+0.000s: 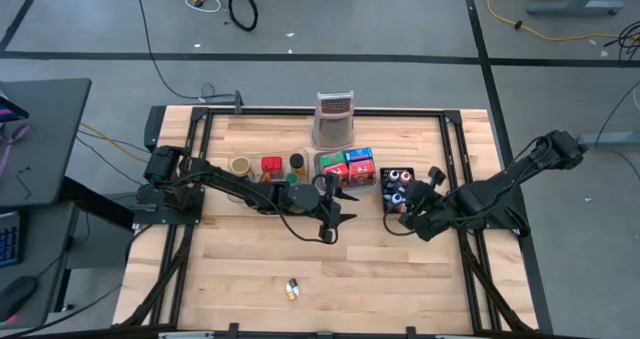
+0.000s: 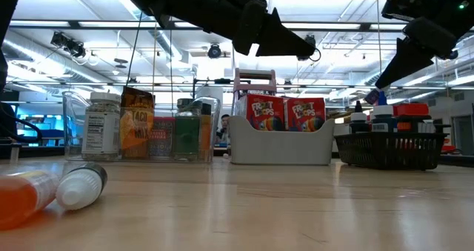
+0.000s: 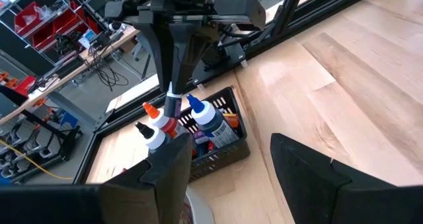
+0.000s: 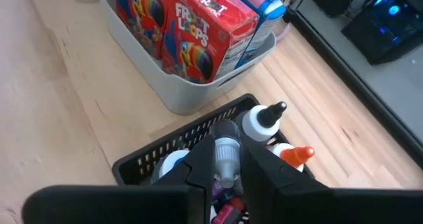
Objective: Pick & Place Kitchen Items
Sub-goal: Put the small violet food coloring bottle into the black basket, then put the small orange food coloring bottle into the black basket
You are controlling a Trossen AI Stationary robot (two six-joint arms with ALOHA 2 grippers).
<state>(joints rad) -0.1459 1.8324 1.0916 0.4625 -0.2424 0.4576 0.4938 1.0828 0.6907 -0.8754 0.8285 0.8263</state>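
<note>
My right gripper (image 4: 226, 168) stands over the black basket (image 1: 395, 186) at the table's right, shut on a small bottle (image 3: 173, 110). Other dropper bottles stand in the basket, with orange (image 3: 151, 109), blue (image 3: 196, 106) and black (image 4: 278, 108) tips. My left gripper (image 3: 231, 178) hovers open over the table's middle (image 1: 335, 216), nothing between its fingers. To the basket's left, a grey tray (image 4: 165, 85) holds red cereal boxes (image 4: 198, 39). An orange bottle with a white cap (image 2: 52, 190) lies on its side near the front edge. My right gripper pinches the small bottle's pale cap (image 4: 226, 148) between its two fingers. The fingers come from above, slanting down toward the basket. The bottle hangs upright below them above the other bottles. Its bottom is clear of the basket floor.
A tall metal grater (image 1: 335, 119) stands at the back centre. A clear tray (image 2: 141, 125) with jars and packets sits at the centre left. Bare wood lies across the table's near half, around the lying bottle (image 1: 292, 289).
</note>
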